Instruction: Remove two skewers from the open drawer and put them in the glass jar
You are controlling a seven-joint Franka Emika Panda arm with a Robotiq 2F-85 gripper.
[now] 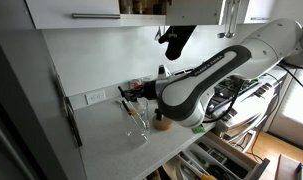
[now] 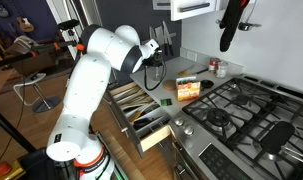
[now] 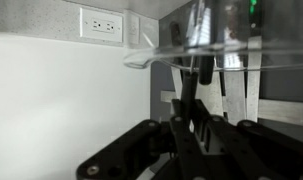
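Note:
In the wrist view my gripper (image 3: 181,120) is shut on a thin dark skewer (image 3: 188,95) that runs up from between the fingers. Its far end reaches the clear glass jar (image 3: 206,45), whose rim fills the top of the view. In an exterior view the gripper (image 1: 131,96) hovers over the counter by the back wall, just above the jar (image 1: 141,123). The open drawer (image 2: 141,108) with its long dividers lies below and in front of the arm, and it also shows in an exterior view (image 1: 229,160). I cannot make out a second skewer.
A wall outlet (image 3: 101,22) is behind the jar. A flat brown disc (image 1: 163,125) lies on the counter next to the jar. An orange box (image 2: 188,88) and red-lidded spice jars (image 2: 216,68) stand by the gas stove (image 2: 246,110). Cabinets hang overhead.

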